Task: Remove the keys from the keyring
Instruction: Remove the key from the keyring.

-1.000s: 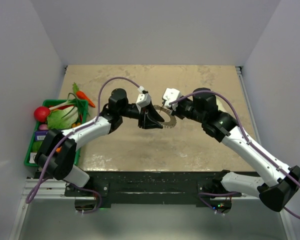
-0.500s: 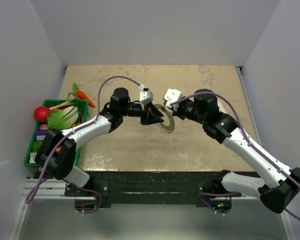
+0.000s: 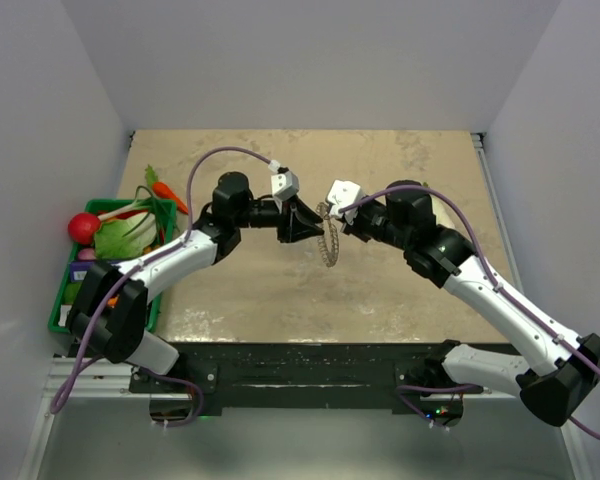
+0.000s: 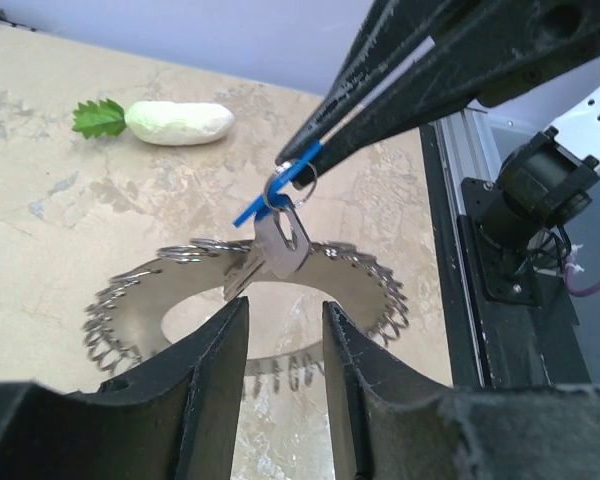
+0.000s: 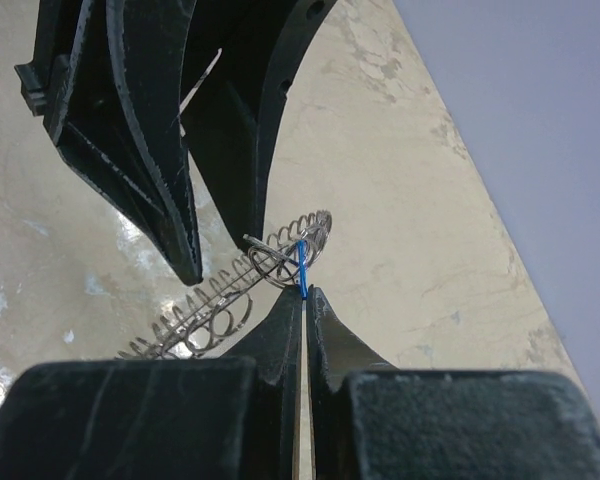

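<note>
My right gripper [image 5: 305, 292] is shut on a thin blue strip through the small silver key's ring. It holds the key above the table. The keyring [image 4: 365, 280], a wide grey coiled loop, hangs from the key's small ring. In the top view the keyring [image 3: 328, 242] shows edge-on between the two grippers. My left gripper [image 4: 285, 325] is open just short of the key's tip, with nothing between its fingers [image 4: 215, 370]. From above, the left gripper [image 3: 315, 222] faces the right gripper [image 3: 327, 211] closely.
A white radish with green leaves [image 4: 175, 122] lies on the table beyond the keyring. A green basket [image 3: 105, 207] of toy vegetables, with a red tomato [image 3: 82, 227], stands at the left edge. A carrot [image 3: 170, 195] lies beside it.
The left gripper has moved toward the back of the table. The keyring has swung from nearly flat to edge-on under the right gripper.
</note>
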Robot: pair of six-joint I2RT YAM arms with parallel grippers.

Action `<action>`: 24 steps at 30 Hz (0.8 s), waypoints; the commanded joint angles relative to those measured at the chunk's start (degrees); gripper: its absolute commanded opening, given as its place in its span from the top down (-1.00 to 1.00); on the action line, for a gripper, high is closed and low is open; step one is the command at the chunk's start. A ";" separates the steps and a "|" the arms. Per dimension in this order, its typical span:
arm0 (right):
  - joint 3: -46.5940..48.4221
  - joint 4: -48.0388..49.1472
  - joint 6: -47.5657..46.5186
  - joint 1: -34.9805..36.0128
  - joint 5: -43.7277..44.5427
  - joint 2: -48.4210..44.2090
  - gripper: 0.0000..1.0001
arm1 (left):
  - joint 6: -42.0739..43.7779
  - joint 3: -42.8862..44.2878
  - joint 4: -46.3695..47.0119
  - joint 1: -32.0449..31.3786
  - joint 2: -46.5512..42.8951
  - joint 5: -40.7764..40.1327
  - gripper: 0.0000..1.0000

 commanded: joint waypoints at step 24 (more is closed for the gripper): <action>-0.52 4.64 1.67 0.24 -2.13 0.28 1.00 | -7.73 -0.70 11.19 2.09 -1.58 0.64 0.17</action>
